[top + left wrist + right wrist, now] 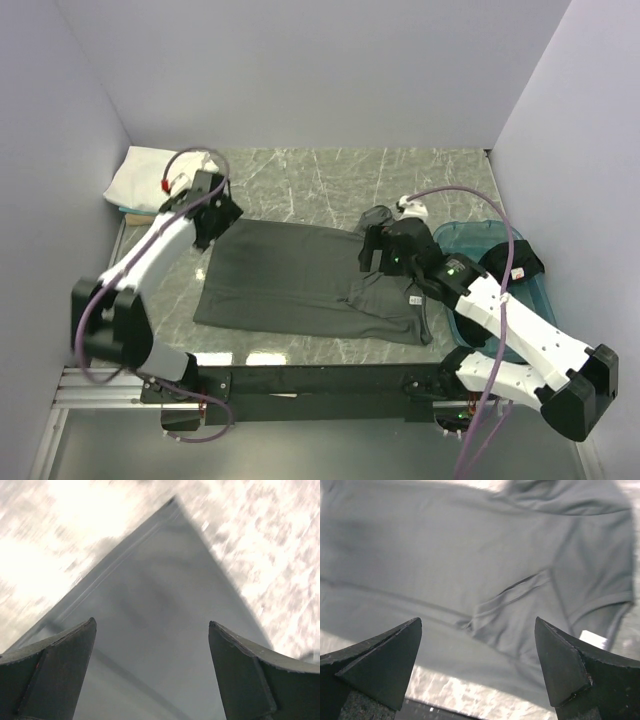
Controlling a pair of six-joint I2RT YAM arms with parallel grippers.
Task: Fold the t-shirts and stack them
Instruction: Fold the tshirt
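Note:
A dark charcoal-grey t-shirt [300, 280] lies spread flat across the middle of the marble table, partly folded, with its small white neck label [413, 300] near the right end. My left gripper [208, 232] hovers open over the shirt's far left corner [170, 505], nothing between its fingers [55, 670]. My right gripper [370, 255] hangs open above the shirt's right part, over a creased fold [510, 595]; the label [593, 639] shows beside its right finger. A folded white t-shirt [140, 175] rests at the far left. A black t-shirt [512, 262] lies in the bin.
A teal plastic bin [470, 235] stands at the right edge of the table, beside the right arm. Grey walls close in the table at the back and both sides. The black rail [320, 380] with the arm bases runs along the near edge.

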